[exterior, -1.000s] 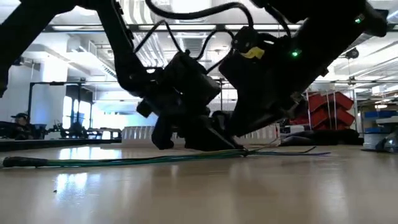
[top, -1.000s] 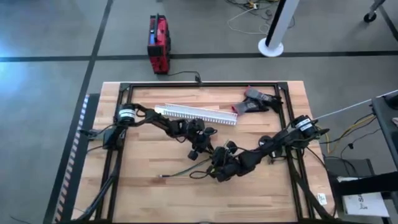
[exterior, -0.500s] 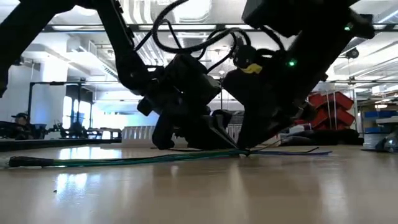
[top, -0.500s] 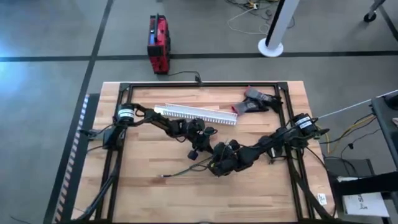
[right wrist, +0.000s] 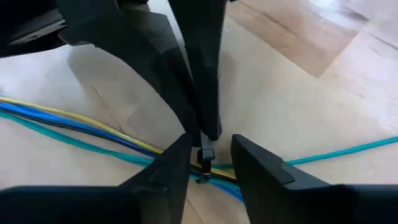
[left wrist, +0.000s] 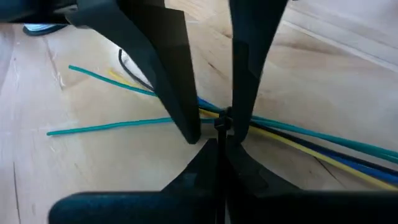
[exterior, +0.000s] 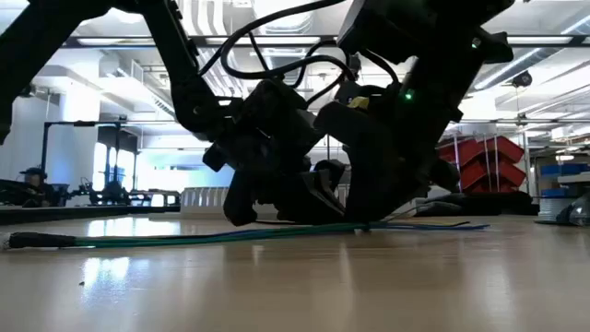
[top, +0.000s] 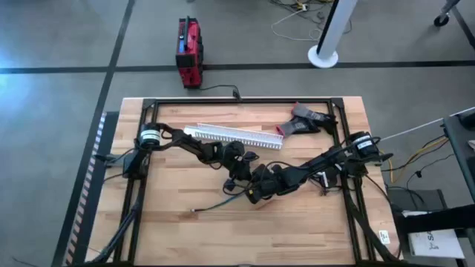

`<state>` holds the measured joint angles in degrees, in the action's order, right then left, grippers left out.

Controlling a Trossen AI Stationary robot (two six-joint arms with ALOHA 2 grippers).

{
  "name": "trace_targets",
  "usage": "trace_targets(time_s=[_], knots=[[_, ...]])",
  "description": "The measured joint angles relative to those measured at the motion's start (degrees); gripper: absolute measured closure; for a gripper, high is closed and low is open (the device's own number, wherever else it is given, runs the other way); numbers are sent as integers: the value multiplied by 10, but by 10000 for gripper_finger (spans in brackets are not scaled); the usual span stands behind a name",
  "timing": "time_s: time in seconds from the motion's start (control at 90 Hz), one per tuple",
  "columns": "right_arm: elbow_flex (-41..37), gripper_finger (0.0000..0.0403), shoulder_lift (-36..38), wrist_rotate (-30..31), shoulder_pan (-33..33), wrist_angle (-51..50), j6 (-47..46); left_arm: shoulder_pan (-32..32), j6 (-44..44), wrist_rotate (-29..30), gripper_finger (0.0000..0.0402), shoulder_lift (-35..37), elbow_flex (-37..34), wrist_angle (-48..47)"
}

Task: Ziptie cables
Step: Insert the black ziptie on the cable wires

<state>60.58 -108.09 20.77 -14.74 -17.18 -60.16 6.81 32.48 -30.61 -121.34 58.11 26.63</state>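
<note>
Cables (left wrist: 298, 134) limp and light on the table (top: 178, 222), bundled in the stiff ziptie (right wrist: 205, 163). Left gripper (left wrist: 214, 127) clamped on ziptie; right gripper (right wrist: 208, 155) parted, straddling it. Best gripped at ziptie head

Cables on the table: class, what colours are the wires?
The cables are teal, yellow, blue and black, clearest in the left wrist view.
</note>
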Motion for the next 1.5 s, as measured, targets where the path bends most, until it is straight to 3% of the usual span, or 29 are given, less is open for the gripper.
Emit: trace_targets(time_s=[0.122, 0.178, 0.644, 0.956, 1.078, 1.222, 1.378, 1.5], knots=[[0, 382, 0, -2, 0, -1, 2, 0, -1, 1, 402, 0, 0, 0], [0, 392, 0, 1, -3, -1, 1, 3, -5, 6, 402, 0, -1, -1], [-3, 398, -2, 52, -67, -7, -48, 27, -6, 14, 401, 18, -13, -17], [-3, 398, -3, 74, -71, -5, 0, 27, -41, -19, 392, 23, -14, -24], [-3, 398, -3, 76, -70, -5, 32, 26, -52, -25, 365, 24, -9, -45], [-3, 398, -3, 80, -66, -5, 54, 25, -65, -37, 306, 25, -5, -53], [-3, 398, -3, 105, -66, -6, 73, 23, -83, -96, 238, 25, 7, -59], [-3, 398, -3, 109, -66, -6, 88, 17, -102, -78, 205, 14, 32, -52]])
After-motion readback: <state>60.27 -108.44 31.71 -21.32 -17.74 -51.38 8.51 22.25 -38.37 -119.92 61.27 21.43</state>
